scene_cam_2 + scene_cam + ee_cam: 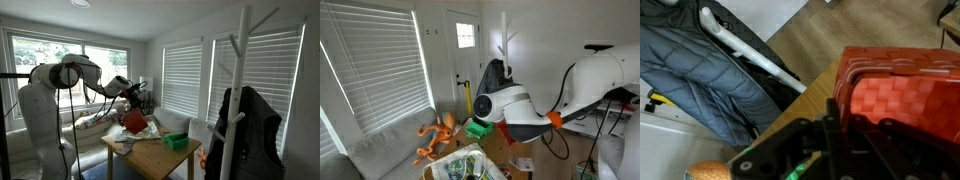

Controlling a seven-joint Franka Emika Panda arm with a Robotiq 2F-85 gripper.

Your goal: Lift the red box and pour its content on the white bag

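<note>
A living room with white blinds is holding a wooden table, with a coat rack standing near it. Over the table's far end the gripper is pinching the red box by its woven wall, jaws nearly together, and holding it tilted above the white bag.

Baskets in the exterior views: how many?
2. A red basket is raised over the table's far end; a green basket sits on the table nearer the coat rack. Others may be hidden.
</note>
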